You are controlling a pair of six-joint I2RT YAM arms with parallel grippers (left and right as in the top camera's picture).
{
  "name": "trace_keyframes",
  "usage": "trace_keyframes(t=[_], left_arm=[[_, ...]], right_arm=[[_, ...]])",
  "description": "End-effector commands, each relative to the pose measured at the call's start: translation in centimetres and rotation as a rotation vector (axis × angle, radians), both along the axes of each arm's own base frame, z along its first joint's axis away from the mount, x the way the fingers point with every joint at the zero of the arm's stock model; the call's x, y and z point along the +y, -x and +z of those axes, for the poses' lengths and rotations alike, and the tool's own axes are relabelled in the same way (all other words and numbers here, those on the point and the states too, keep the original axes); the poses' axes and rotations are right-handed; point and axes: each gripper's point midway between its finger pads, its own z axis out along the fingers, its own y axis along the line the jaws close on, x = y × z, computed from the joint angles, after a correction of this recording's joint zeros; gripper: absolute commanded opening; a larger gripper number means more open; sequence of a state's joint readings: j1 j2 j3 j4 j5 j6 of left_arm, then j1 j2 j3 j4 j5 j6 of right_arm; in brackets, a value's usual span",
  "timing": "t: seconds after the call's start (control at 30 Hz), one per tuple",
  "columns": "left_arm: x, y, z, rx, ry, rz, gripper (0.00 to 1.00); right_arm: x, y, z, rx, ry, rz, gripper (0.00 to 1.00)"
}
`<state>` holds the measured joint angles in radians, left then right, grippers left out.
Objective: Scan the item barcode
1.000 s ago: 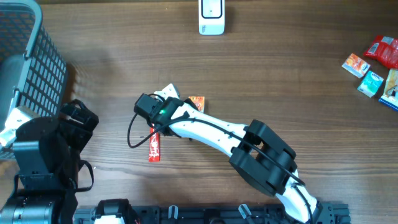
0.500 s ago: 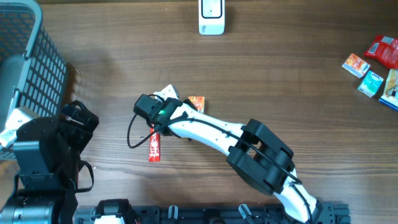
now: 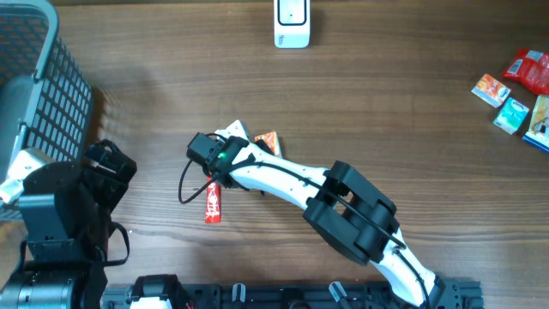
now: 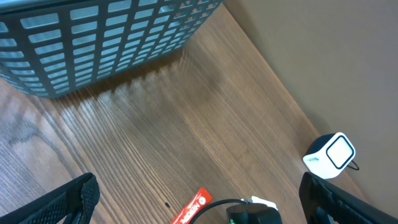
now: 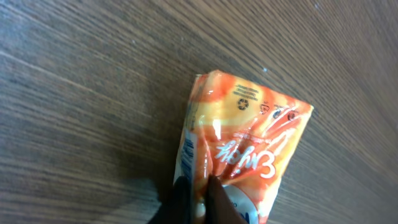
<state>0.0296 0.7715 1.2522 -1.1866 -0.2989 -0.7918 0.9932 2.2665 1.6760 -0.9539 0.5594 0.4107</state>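
Closest to you, your left fingers [image 4: 71,198] are spread wide open with nothing in them. They hang over bare worktop [image 4: 186,124] next to the grey basket [image 4: 93,43]. A bit further out, a red stick pack [image 3: 213,204] lies flat on the wood. Just past that, your right fingers [image 5: 183,202] are clenched on the edge of the orange packet [image 5: 249,143], pinching the wrapper. The packet's around mid-worktop with its printed side facing the wrist cam, and I can't tell if it's off the wood. The white scanner [image 3: 292,23] stands at the far edge, well apart from it. Off in the far right corner there's a little bunch of snack packs [image 3: 515,90].
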Motion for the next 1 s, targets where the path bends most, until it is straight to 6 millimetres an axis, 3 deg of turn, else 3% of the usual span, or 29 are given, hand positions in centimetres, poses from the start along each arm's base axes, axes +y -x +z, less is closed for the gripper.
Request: trace_keyframes(t=[0.0, 0.2, 0.4, 0.5, 0.63, 0.67, 0.8, 0.97], left_arm=[[0.4, 0.1, 0.2, -0.004, -0.005, 0.027, 1.00], [0.4, 0.1, 0.2, -0.004, -0.005, 0.027, 1.00], [0.4, 0.1, 0.2, -0.004, -0.005, 0.027, 1.00], [0.4, 0.1, 0.1, -0.004, -0.005, 0.026, 1.00], [0.4, 0.1, 0.1, -0.004, -0.005, 0.026, 1.00], [0.4, 0.1, 0.2, -0.004, -0.005, 0.026, 1.00], [0.4, 0.1, 0.2, -0.004, -0.005, 0.026, 1.00], [0.4, 0.1, 0.2, -0.004, -0.005, 0.027, 1.00]], right_arm=[[-0.1, -0.5, 1.6, -0.004, -0.047, -0.062, 0.04], [-0.3, -2.2, 6.8, 0.110, -0.277, -0.158, 0.04], [-0.8, -2.5, 10.0, 0.534, -0.752, -0.128, 0.04], [-3.1, -3.2, 9.2, 0.632, -0.878, -0.193, 0.04], [-6.3, -3.5, 6.3, 0.709, -0.998, -0.282, 0.04], [-6.6, -3.6, 5.6, 0.735, -1.107, -0.282, 0.04], [-6.9, -4.1, 4.9, 0.738, -1.267, -0.264, 0.04], [-8.2, -4.7, 3.9, 0.703, -1.261, -0.294, 0.04]])
